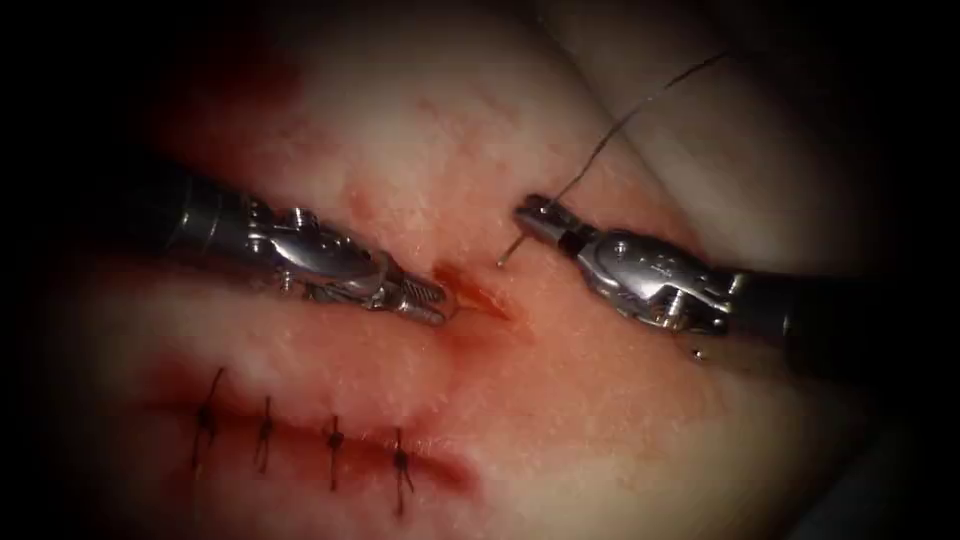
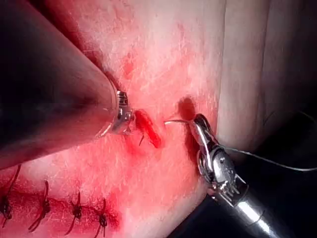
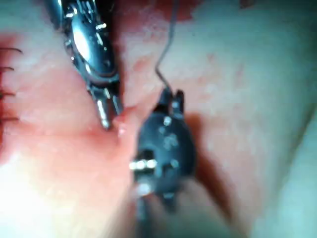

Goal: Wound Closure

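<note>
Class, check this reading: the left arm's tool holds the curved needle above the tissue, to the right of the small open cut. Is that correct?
Not quite. The right tool, not the left tool, holds the needle; the endoscope view shows it. The rest stands: the needle is above the tissue, to the right of the small open cut.

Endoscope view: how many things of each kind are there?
Steel needle-driver tools: 2 (left end effector open, empty; right end effector shut on curved steel needle's tail end)
Open red cut: 1
Needle, outside the pale tissue, right of cut: 1
Dark thread: 1
Dark knotted stitches: 4
Total: 9
</note>
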Robot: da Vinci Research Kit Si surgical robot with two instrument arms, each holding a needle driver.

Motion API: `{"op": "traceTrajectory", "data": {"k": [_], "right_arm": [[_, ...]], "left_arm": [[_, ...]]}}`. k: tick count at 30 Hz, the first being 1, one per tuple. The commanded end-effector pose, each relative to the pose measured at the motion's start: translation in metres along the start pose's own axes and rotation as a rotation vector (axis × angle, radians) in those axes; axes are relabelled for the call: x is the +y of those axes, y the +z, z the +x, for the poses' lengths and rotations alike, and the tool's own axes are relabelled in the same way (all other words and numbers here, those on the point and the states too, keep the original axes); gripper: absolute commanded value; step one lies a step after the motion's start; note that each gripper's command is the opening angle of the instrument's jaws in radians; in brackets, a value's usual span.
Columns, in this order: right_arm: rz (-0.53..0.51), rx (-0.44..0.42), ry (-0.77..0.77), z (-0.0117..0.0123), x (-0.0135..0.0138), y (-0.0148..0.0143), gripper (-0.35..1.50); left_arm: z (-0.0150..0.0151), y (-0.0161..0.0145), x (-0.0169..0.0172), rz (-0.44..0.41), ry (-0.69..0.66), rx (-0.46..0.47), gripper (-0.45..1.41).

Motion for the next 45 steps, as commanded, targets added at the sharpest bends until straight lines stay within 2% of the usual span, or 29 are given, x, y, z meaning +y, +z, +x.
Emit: {"op": "traceTrajectory", "data": {"k": [1,4,8,10,15,19,20,22,24,25,28,29,30,34,37,39,41,45], "right_arm": [[0.031,-0.013,0.053,-0.001,-0.0002,0.001,-0.35],[0.076,-0.044,0.233,-0.0019,-0.0002,0.0016,-0.35],[0.113,-0.08,0.234,-0.0026,-0.0006,0.0021,-0.35],[0.151,-0.109,0.308,-0.0034,-0.0014,0.0024,-0.35],[0.187,-0.143,0.366,-0.0043,-0.0029,0.0019,-0.35],[0.171,-0.135,0.362,-0.0047,-0.0033,0.002,-0.35],[0.15,-0.122,0.369,-0.0046,-0.0032,0.0021,-0.18],[0.096,-0.083,0.318,-0.0044,-0.0027,0.0023,0.31],[0.036,-0.04,0.247,-0.004,-0.0018,0.0027,1.06],[0.023,-0.033,0.232,-0.0038,-0.0015,0.0028,1.18],[-0.002,-0.019,0.197,-0.0034,-0.0007,0.0026,1.28],[-0.006,-0.017,0.187,-0.0034,-0.0005,0.0025,1.28],[-0.014,-0.014,0.177,-0.0032,-0.0002,0.0021,1.28],[-0.01,-0.015,0.171,-0.003,0.0008,0.0015,1.28],[-0.008,-0.016,0.171,-0.0029,0.001,0.0012,1.28],[-0.007,-0.016,0.171,-0.0029,0.0012,0.0011,1.28],[-0.007,-0.016,0.17,-0.0029,0.0013,0.001,1.28],[-0.01,-0.014,0.169,-0.003,0.0016,0.001,1.28]], "left_arm": [[-0.0002,0.0008,0.0,-0.001,0.0,0.0,0.04],[-0.0002,0.0008,0.0,-0.001,0.0,0.0,0.04],[-0.0002,0.0008,0.0,-0.001,0.0,0.0,0.04],[-0.0002,0.0008,0.0,0.001,0.0,0.001,0.04],[-0.0002,0.0008,0.0,0.001,-0.006,0.001,0.04],[-0.0002,0.0008,0.0,0.001,0.0,0.001,0.04],[-0.0002,0.0007,0.0,0.001,0.006,0.0,0.04],[-0.0001,0.0007,0.0,0.0,0.024,-0.001,0.03],[0.0001,0.0004,0.0001,-0.006,0.088,-0.004,0.03],[0.0001,0.0001,0.0001,-0.016,0.144,0.009,0.08],[-0.0005,-0.0013,0.0002,-0.063,0.334,0.052,0.14],[-0.0007,-0.0015,0.0001,-0.076,0.372,0.05,0.15],[-0.0013,-0.0019,-0.0004,-0.092,0.474,0.05,0.17],[-0.0019,-0.0021,-0.0022,-0.111,0.674,0.069,0.21],[-0.0019,-0.0019,-0.0029,-0.115,0.744,0.079,0.24],[-0.0015,-0.0015,-0.0031,-0.121,0.793,0.129,0.27],[-0.0009,-0.001,-0.0028,-0.129,0.811,0.177,0.32],[-0.0003,0.0002,-0.002,-0.143,0.821,0.2,0.44]]}}
